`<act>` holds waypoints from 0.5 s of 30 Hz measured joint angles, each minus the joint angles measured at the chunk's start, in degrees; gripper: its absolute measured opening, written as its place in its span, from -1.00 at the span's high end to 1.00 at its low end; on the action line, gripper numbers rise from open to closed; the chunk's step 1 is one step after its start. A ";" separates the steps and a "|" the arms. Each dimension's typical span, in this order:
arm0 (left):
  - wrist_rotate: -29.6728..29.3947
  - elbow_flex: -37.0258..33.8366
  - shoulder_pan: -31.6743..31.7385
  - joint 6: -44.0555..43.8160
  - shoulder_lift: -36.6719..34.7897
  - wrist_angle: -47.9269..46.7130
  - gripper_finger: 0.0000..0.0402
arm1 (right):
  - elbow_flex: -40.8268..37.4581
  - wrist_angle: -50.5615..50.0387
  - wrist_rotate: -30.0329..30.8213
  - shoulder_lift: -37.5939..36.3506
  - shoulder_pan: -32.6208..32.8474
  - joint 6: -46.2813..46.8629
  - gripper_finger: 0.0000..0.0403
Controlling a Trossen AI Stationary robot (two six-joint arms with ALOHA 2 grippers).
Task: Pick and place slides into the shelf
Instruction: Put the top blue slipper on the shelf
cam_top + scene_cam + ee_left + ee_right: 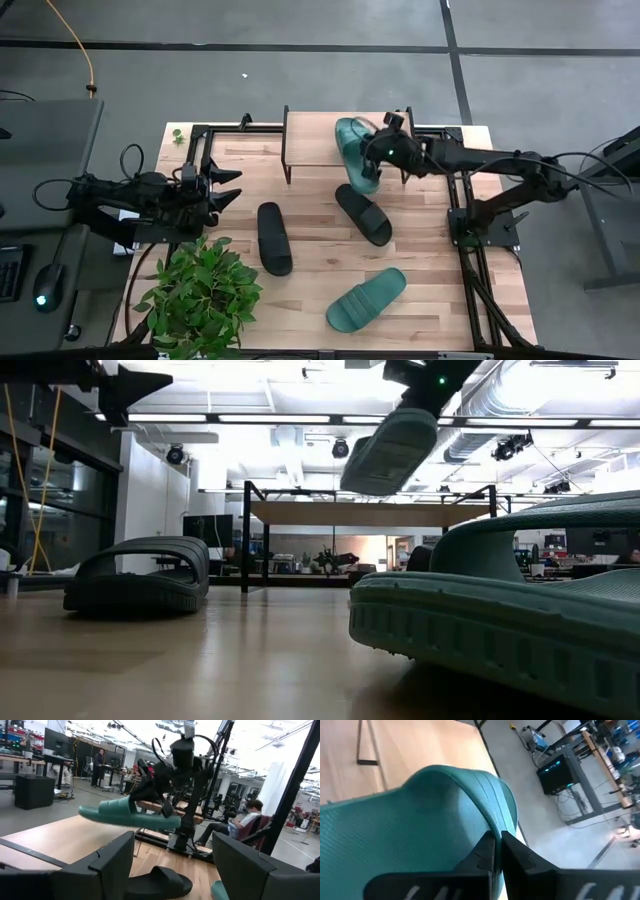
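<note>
I am in the transfer step: the right gripper [375,150], pinched shut on the strap of a teal slide [356,152], holds it aloft over the shelf [310,138] edge, so next I must lower and release it squarely on the plank.

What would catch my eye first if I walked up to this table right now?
Probably the teal slide hanging in mid-air, pinched by the right gripper over the right end of the shelf. Below it, two black slides and another teal one lie scattered on the table, and a leafy plant fills the near left corner.
</note>
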 joint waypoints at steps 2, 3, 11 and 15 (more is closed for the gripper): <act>-0.18 -0.02 0.01 -0.01 -0.01 -0.26 -0.25 | 0.00 -0.03 -1.23 -1.15 -1.54 -0.10 1.00; -0.18 -0.02 -0.01 -0.01 -0.02 -0.34 -0.25 | 0.00 0.12 -1.96 -1.68 -2.13 -0.30 1.00; -0.16 -0.02 -0.01 -0.45 0.00 -1.56 -0.25 | 0.00 -1.21 -6.94 -5.88 -4.32 0.08 1.00; 0.02 -0.02 -0.01 -0.50 0.00 -1.85 -0.25 | -2.57 0.80 -8.59 -7.73 -4.36 0.13 1.00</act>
